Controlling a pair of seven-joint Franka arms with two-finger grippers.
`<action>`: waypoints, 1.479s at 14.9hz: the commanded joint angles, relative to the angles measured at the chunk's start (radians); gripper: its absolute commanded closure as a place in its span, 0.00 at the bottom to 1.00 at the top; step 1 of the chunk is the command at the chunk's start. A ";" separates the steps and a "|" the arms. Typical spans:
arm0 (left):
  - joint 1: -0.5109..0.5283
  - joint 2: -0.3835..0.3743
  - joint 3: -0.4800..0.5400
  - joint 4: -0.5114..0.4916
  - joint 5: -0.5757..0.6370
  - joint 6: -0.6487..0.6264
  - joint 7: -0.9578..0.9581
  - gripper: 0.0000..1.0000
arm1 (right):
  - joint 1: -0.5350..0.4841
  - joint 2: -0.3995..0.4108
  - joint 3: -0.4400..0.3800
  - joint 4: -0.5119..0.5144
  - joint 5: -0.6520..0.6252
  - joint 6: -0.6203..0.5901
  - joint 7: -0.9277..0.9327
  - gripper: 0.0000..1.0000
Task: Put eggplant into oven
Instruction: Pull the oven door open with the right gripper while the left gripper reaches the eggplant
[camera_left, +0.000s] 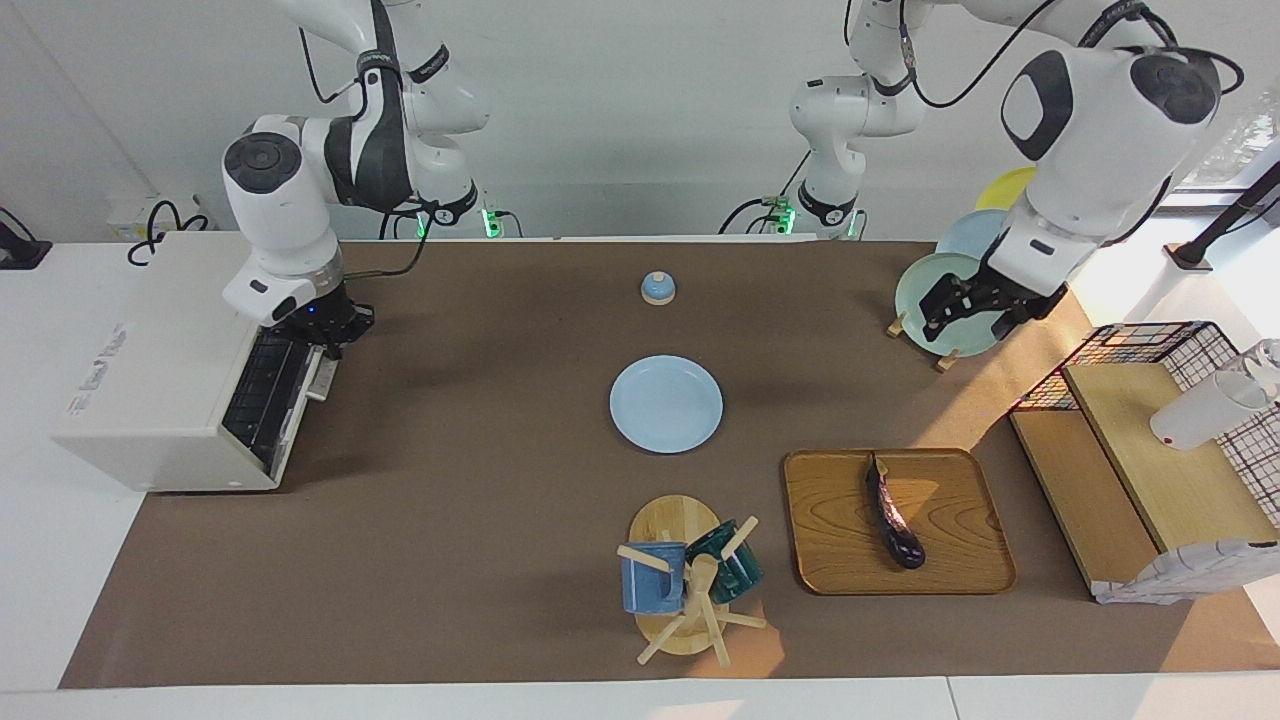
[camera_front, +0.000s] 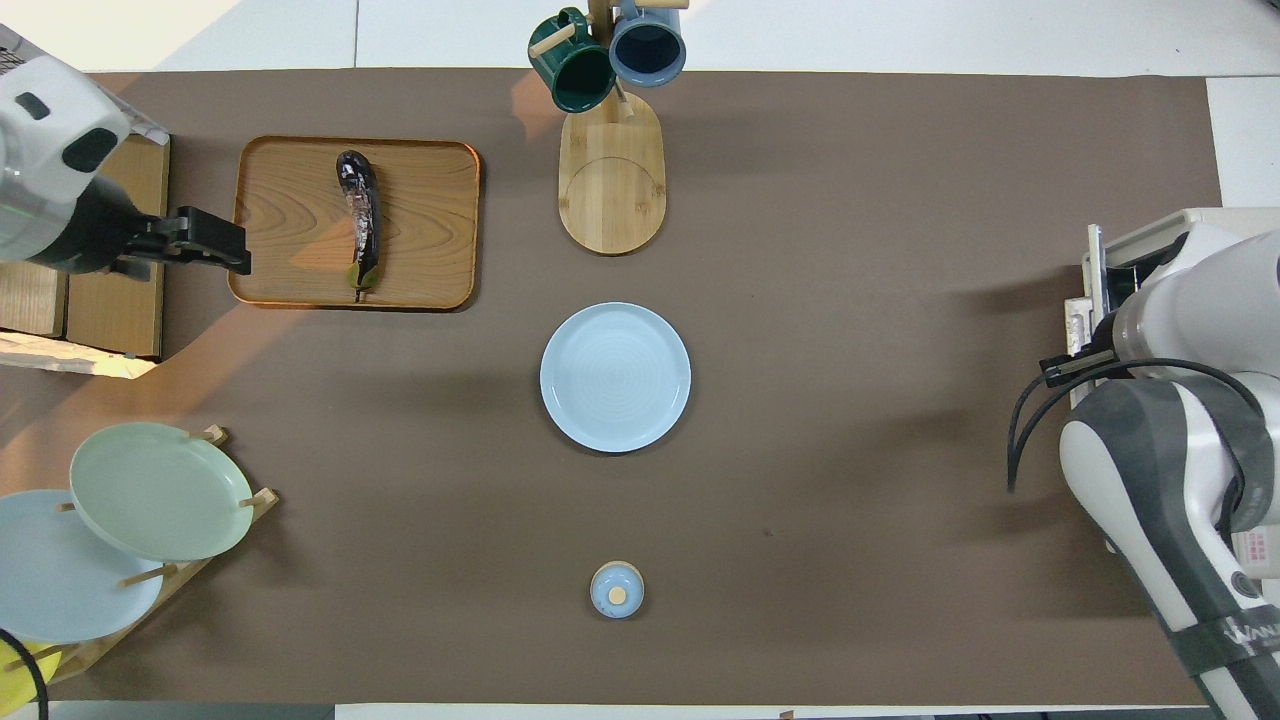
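The dark purple eggplant lies crosswise on a wooden tray. At the right arm's end of the table stands the cream-white oven, its door swung partly down so the wire rack shows. My right gripper is shut on the door's handle at the door's outer edge. My left gripper hangs open and holds nothing. It is in the air beside the plate rack, and from above it covers the tray's edge toward the left arm's end.
A pale blue plate lies mid-table, with a small blue lidded pot nearer the robots. A mug tree stands beside the tray. A rack of plates and a wire-and-wood shelf stand at the left arm's end.
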 joint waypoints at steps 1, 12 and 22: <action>-0.008 0.125 0.004 0.026 -0.012 0.111 -0.004 0.00 | -0.021 0.090 -0.010 -0.031 0.022 0.151 0.001 1.00; -0.061 0.402 0.004 0.037 0.023 0.472 0.082 0.00 | 0.046 0.164 -0.009 -0.107 0.027 0.349 0.148 1.00; -0.072 0.391 0.004 -0.022 0.012 0.516 0.111 0.24 | 0.122 0.144 -0.007 0.256 0.165 -0.187 0.193 1.00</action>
